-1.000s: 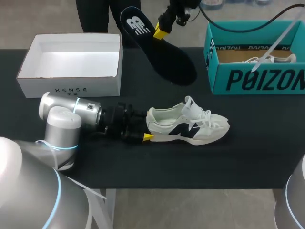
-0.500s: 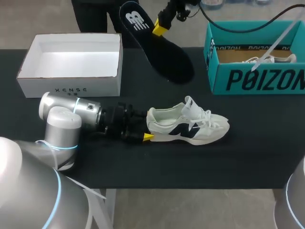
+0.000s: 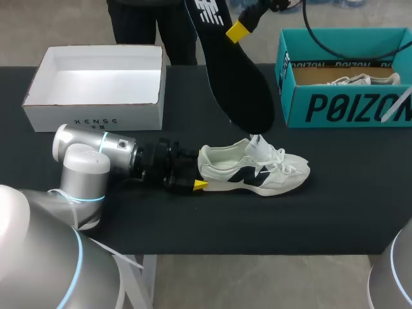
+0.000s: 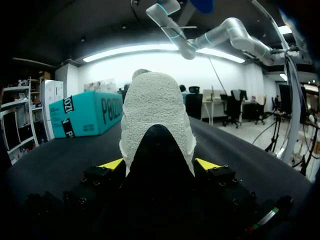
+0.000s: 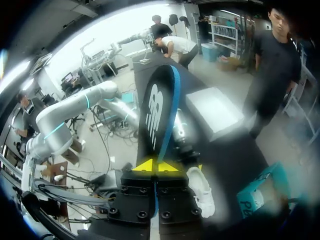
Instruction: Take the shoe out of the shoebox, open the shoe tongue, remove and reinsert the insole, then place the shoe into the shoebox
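Observation:
A white sneaker with a navy side mark lies on its sole on the black table, toe pointing right. My left gripper is shut on its heel; in the left wrist view the heel fills the space between the gripper's two yellow tips. My right gripper is shut on the edge of the black insole, which hangs in the air above the sneaker with its lower end well clear of the tongue. In the right wrist view the insole stands up out of that gripper, with the sneaker below.
An open white shoebox stands at the back left. An open teal shoebox at the back right holds another white shoe. A person stands behind the table's far edge.
My right gripper has lifted and swung the insole nearer and more upright, so its lower end now hangs high above the sneaker. The left arm and the sneaker have stayed put.

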`<state>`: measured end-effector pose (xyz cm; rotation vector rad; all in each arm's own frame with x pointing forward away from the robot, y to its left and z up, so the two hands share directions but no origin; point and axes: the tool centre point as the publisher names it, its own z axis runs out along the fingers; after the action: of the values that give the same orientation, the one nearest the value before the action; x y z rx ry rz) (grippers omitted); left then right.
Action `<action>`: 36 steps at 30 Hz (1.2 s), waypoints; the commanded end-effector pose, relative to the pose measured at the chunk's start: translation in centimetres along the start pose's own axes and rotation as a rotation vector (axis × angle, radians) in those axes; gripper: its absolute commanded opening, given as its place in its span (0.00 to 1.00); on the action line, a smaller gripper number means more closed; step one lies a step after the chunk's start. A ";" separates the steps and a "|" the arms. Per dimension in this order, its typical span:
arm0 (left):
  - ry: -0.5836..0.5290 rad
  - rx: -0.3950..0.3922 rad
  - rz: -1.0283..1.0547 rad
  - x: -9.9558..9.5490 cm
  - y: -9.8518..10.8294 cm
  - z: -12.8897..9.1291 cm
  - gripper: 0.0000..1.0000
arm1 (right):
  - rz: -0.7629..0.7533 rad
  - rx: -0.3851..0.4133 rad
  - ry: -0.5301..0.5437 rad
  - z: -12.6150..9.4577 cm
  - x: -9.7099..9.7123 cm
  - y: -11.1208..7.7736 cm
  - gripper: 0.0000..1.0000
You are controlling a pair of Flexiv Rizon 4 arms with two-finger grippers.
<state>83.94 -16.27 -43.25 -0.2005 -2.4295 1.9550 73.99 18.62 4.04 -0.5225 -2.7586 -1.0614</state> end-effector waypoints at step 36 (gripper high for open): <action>0.000 -0.001 0.000 0.0 0.2 0.2 0.00 | 0.054 -0.214 0.008 -8.4 -0.8 1.6 0.00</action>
<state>83.93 -16.27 -43.25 -0.2006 -2.4295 1.9550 75.08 13.69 10.85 -0.6161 -2.6208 -1.3611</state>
